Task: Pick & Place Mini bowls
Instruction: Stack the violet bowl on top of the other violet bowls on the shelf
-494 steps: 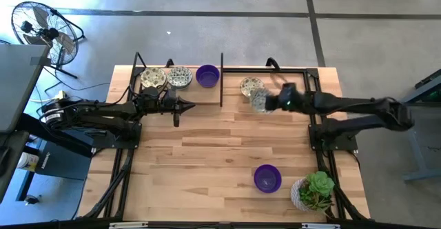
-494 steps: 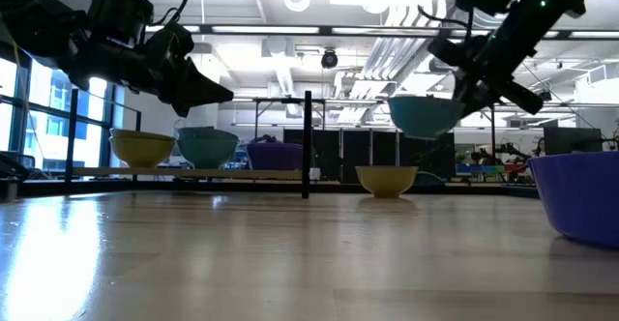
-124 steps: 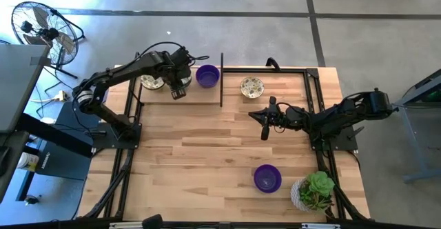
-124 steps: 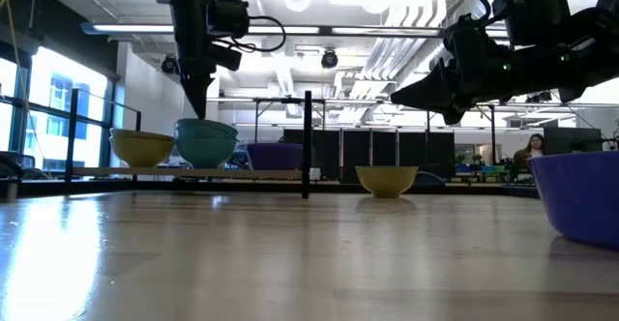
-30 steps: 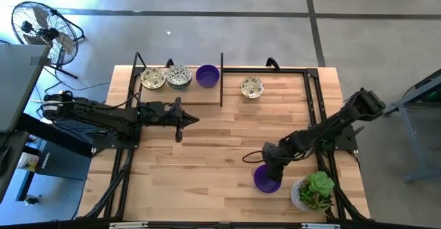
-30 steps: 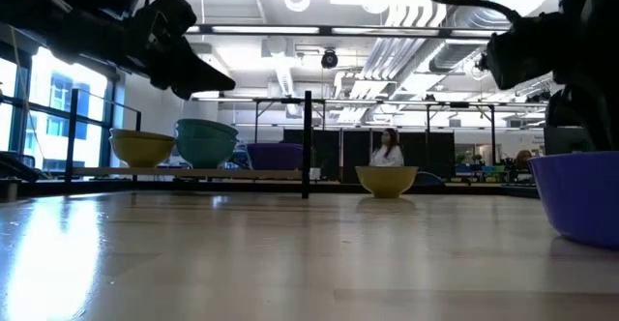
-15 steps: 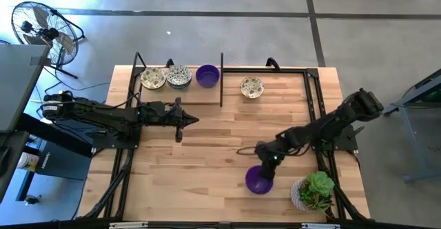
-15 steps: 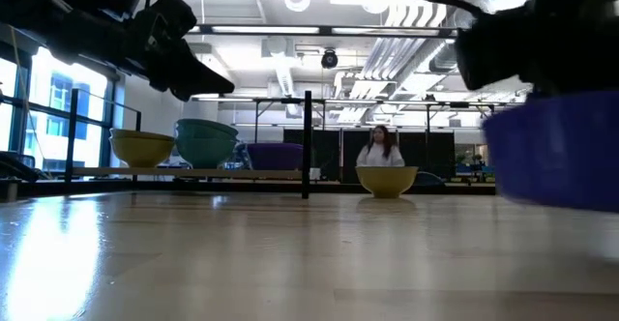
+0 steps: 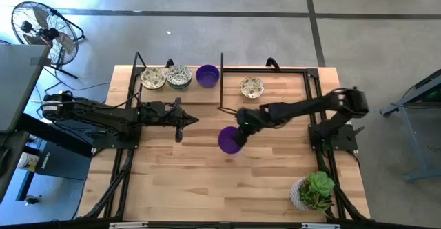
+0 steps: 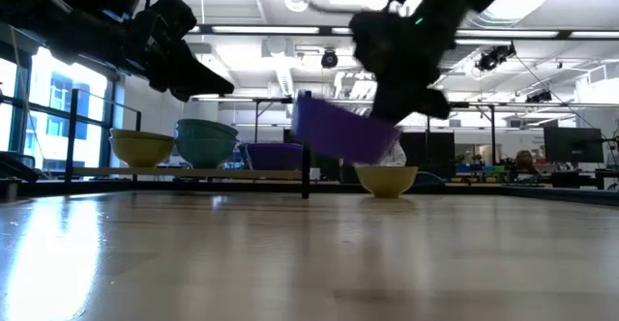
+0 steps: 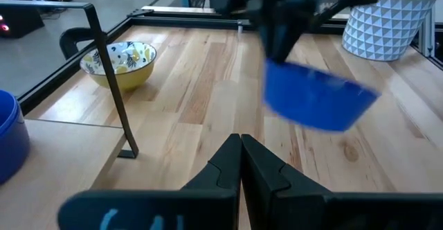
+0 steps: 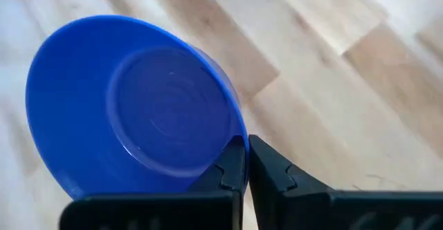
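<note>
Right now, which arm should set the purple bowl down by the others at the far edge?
Right. Its hand already grips the purple bowl mid-table in the air; the left hand is shut and empty.

So the purple bowl [image 9: 229, 139] is off the table now. A second ago it sat near the front right corner by the potted plant [image 9: 313, 191]; now it hangs tilted in the air over the middle of the table, pinched at its rim by the right gripper [image 9: 242, 127]. The right arm is swung from the plant corner toward the center, just in front of the upright post [image 10: 307, 145].
</note>
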You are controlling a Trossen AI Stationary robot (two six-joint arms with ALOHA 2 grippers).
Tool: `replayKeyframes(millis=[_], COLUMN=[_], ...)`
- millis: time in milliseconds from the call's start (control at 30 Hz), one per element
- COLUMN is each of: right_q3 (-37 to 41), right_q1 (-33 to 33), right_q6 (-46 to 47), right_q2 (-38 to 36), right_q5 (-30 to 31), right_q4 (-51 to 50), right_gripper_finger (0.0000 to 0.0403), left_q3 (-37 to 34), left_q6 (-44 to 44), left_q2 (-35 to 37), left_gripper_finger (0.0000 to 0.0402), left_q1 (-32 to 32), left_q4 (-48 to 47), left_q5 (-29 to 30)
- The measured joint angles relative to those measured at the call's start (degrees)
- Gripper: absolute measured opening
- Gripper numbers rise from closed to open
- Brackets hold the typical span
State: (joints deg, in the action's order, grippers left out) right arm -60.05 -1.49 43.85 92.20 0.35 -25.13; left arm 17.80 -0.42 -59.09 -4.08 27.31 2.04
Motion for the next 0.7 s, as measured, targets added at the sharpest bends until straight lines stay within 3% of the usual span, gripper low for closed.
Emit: replayKeyframes(millis=[333,700], right_q3=[-11.6,-16.0], right_q1=[5.0,6.0], right_q6=[-5.6,-9.7], right_q2=[15.6,18.1], right_q5=[-2.2,1.1], right_q4=[-0.1,3.6], right_gripper_finger=[0.0008,0.0029], left_q3=[0.0,0.0], left_q6=[0.1,0.1], left_q2=[0.0,0.0], left_gripper_finger=[0.0000,0.0000], left_q1=[0.0,0.0], left_q4=[-0.6,-1.7], left_q5=[0.0,0.1])
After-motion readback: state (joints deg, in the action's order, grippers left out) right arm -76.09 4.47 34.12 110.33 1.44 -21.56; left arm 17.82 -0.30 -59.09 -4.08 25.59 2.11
